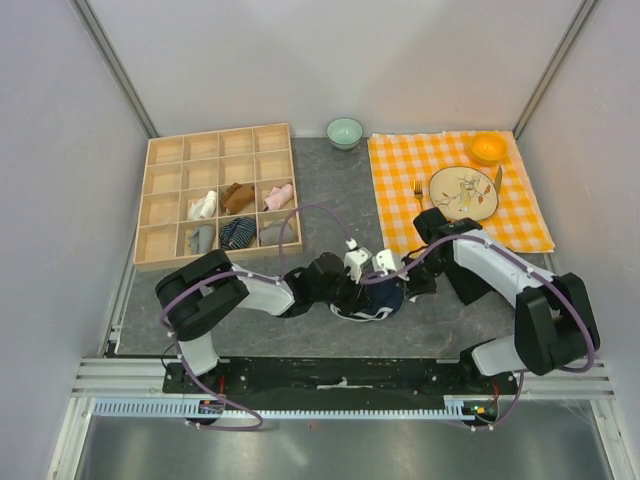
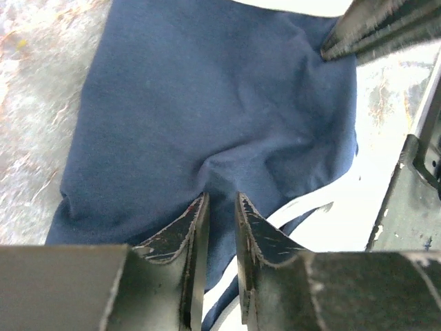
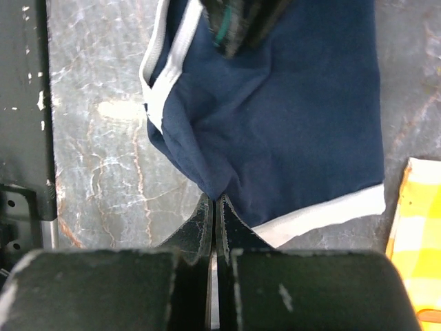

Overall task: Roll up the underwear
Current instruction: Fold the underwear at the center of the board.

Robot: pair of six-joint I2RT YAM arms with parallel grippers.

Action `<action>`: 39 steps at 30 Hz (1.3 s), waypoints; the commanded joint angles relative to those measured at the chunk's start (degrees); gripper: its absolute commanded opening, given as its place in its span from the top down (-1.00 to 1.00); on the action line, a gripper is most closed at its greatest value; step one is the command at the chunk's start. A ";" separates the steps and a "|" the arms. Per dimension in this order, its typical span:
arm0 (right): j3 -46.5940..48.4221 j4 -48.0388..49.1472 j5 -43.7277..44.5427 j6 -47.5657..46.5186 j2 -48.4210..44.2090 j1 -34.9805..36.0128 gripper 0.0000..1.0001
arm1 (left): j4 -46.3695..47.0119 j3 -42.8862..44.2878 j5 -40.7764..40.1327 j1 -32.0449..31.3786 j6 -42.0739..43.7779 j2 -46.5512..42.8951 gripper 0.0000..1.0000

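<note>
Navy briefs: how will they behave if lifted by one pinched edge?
Probably floppy: the navy briefs pucker into folds where the left hand and right hand pinch them. Likely light, with thin fabric hugging the table. Folds may slump open unless pressed while rolling.

Wooden organizer (image 1: 220, 132), green bowl (image 1: 345, 132), checkered cloth (image 1: 400, 170)
</note>
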 commanded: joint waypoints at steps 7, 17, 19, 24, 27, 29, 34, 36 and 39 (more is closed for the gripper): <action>9.21 -2.21 -7.17 2.47 12.26 -3.76 1.00 | 7.05 -9.61 -5.55 1.78 2.41 -16.79 0.14; 14.40 -3.01 -8.84 5.46 17.90 -4.03 1.00 | 34.20 -27.37 8.00 0.20 28.61 -22.09 -0.34; 14.58 -3.27 -9.19 5.64 18.43 -4.03 1.00 | 35.54 -27.02 9.23 -0.59 31.95 -19.37 -0.34; 15.11 -3.88 -9.90 5.99 18.96 -4.20 1.00 | 38.62 -22.81 7.31 -3.40 36.36 -12.25 -0.36; 15.02 -4.41 -10.51 5.73 18.96 -4.29 1.00 | 39.67 -20.17 5.63 -5.07 38.64 -8.11 -0.39; 14.84 -4.94 -10.78 5.55 18.78 -4.20 1.00 | 39.77 -18.33 3.70 -6.22 39.96 -6.27 -0.43; 14.40 -5.38 -11.56 5.20 18.34 -4.29 1.00 | 39.76 -15.16 -1.47 -8.06 41.37 -1.08 -0.43; 14.32 -5.64 -12.00 5.20 17.99 -4.38 1.00 | 40.20 -14.28 -3.41 -8.59 41.37 0.24 -0.43; 14.23 -6.08 -12.71 4.94 17.55 -4.38 1.00 | 39.68 -13.14 -7.63 -9.65 41.99 2.53 -0.41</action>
